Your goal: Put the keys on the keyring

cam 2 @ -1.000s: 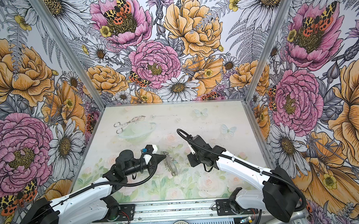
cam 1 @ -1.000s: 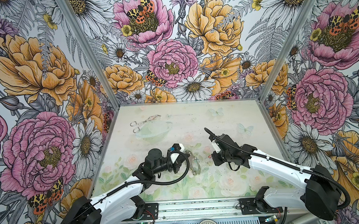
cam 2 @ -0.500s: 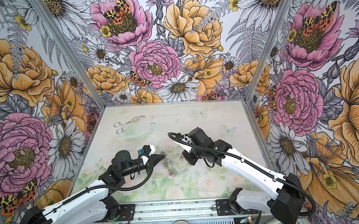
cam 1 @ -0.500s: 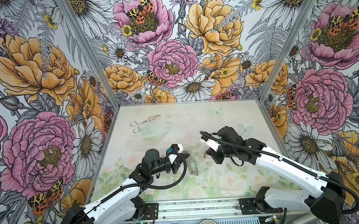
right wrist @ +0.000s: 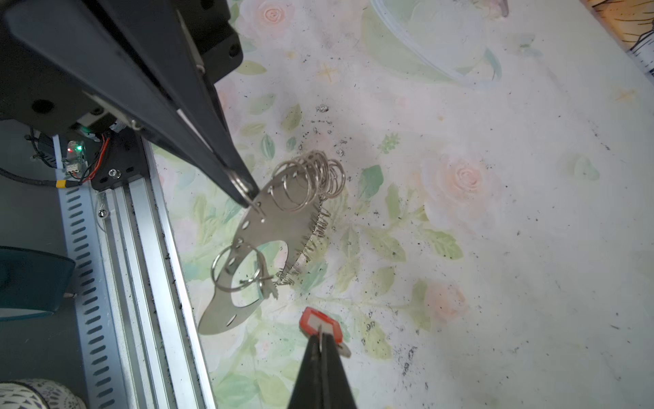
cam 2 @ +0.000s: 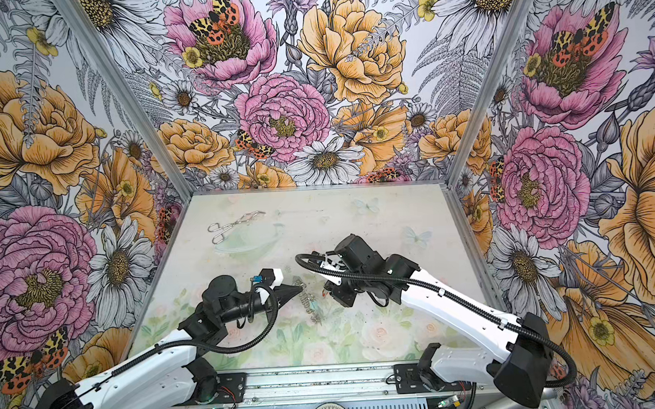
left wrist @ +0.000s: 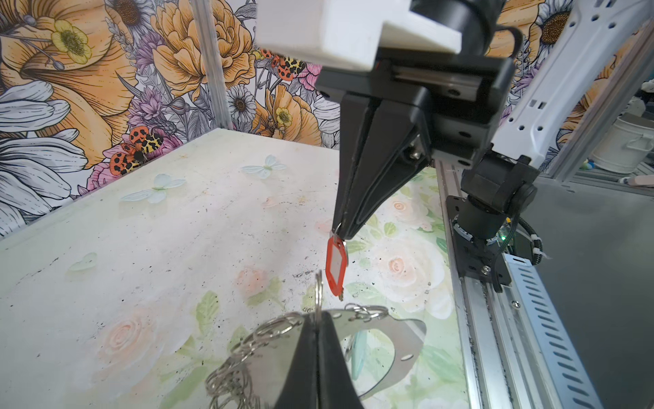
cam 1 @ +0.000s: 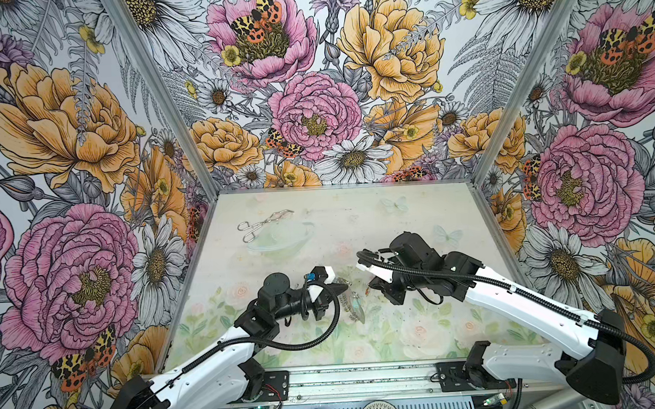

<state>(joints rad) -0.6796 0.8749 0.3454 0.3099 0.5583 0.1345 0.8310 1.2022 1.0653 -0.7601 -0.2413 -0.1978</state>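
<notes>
left claw (right wrist: 247,196) pinching keyring (right wrist: 279,226) by a small ring | right claw (left wrist: 341,232) pinching keys (left wrist: 335,265), tag dangling just beside keyring, apart

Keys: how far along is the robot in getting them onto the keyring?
Done: both are picked up. In hand: the left pincer grips the keyring by a small ring, the right pincer holds the keys, close but apart. To do: threading the keys on.
</notes>
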